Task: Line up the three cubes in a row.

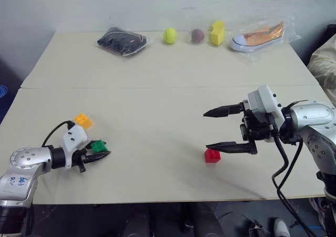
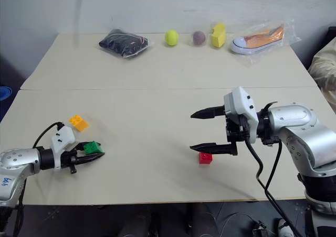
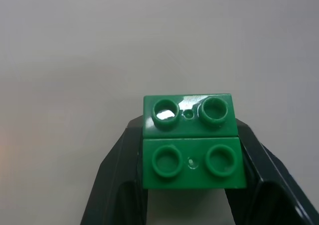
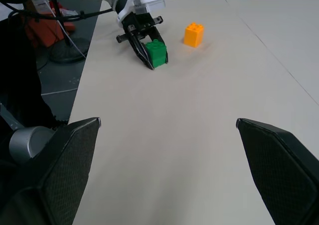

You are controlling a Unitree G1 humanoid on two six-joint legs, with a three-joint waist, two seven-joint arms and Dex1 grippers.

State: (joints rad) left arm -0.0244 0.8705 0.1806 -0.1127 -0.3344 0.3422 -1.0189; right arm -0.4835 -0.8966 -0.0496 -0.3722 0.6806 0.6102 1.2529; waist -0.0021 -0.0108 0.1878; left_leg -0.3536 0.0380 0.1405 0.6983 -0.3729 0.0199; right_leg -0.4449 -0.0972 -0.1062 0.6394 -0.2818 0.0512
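Head camera, left eye: a pale table (image 1: pixel 157 90) runs away toward a wall. Near the left front edge, the left gripper (image 1: pixel 100 154) is clenched on the green cube (image 1: pixel 98 146), which sits low over the tabletop; whether the cube touches the surface cannot be told. The orange cube (image 1: pixel 83 120) rests on the table just beyond it, a little farther away and apart from the gripper. On the right, the right gripper (image 1: pixel 218 129) hangs above the table with its two black fingers spread wide, holding nothing. The red cube (image 1: pixel 212 155) lies on the table just below its nearer finger, partly tucked under the fingertip. Along the far edge sit a dark bundle in a clear bag (image 1: pixel 122 41), a yellow-green ball (image 1: pixel 169 35), a maroon ball (image 1: pixel 197 35), a yellow foam block (image 1: pixel 217 33) and a bagged shoe (image 1: pixel 259 36). A person's sleeve (image 1: pixel 323 64) is cut off at the right edge.

Head camera, right eye: the same layout.

Left wrist camera: the green cube's studded faces sit squeezed between the two black fingers (image 3: pixel 114 180), whose tips are hidden behind it. Plain table lies beyond.

Right wrist camera: two black fingertips (image 4: pixel 67 158) stand far apart, empty table between them. In the distance the left gripper grasps the green cube, the orange cube close by.
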